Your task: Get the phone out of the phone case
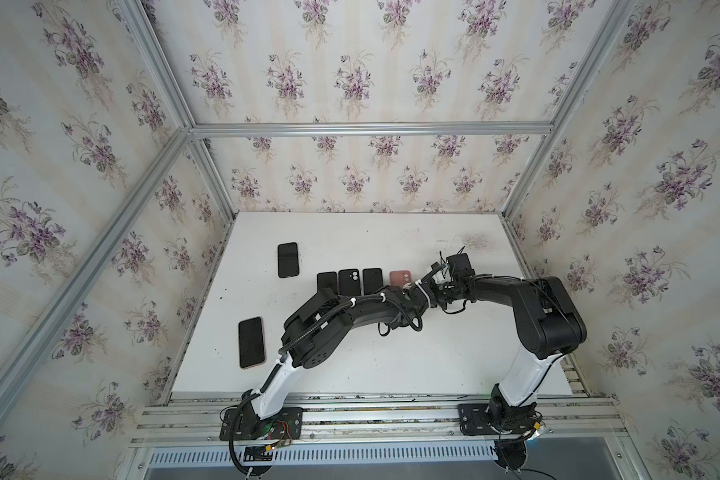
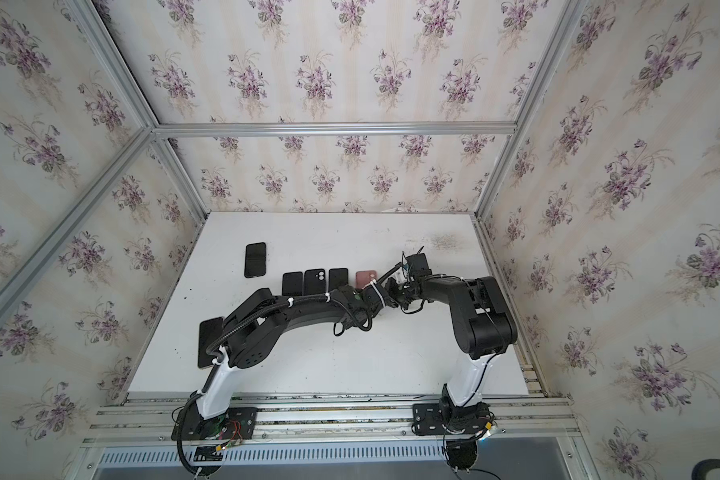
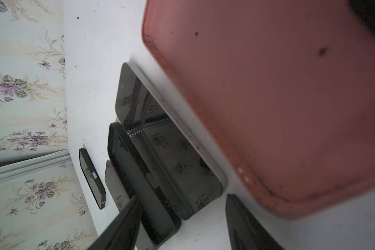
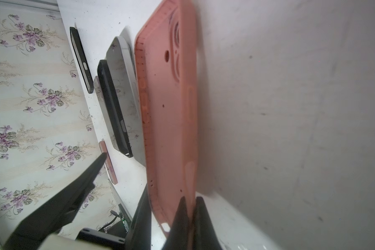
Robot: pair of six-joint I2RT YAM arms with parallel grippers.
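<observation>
The white table [image 1: 391, 353] is mostly bare. The left arm [image 1: 350, 320] and the right arm [image 1: 545, 316] bend in from opposite sides and meet at the near end of the pink phone case [image 1: 400, 277], the landmark here. The case lies flat with its long axis running away from the robot's base, and its near end is hidden under the wrists in both top views. Just left of the case, parallel to it and close alongside, lies a silver-edged phone [image 3: 178, 155], screen up and bare. Left again of that is a black case [image 1: 350, 282]. In the right wrist view the inner face of the pink case's far wall and the floor round the camera cut-out seem to show. To my eye it is an empty shell lying open side up, and the silver-edged phone is the one belonging to it, already out. I would not swear to either. The right gripper [image 4: 191, 198] is clenched on the pink case's wall at the near end, with pink rim squeezed between its two fingers. The left gripper [image 3: 182, 195] is released, its jaws wide apart and holding nothing. They straddle the near end of the silver-edged phone, and one finger stands close to the pink case's corner. I cannot tell whether either finger touches anything. The phone lies directly ahead of the left gripper, so the left arm is much the nearer to it. What seems left is a straight pull back along the phone's length, and letting go of the case.
</observation>
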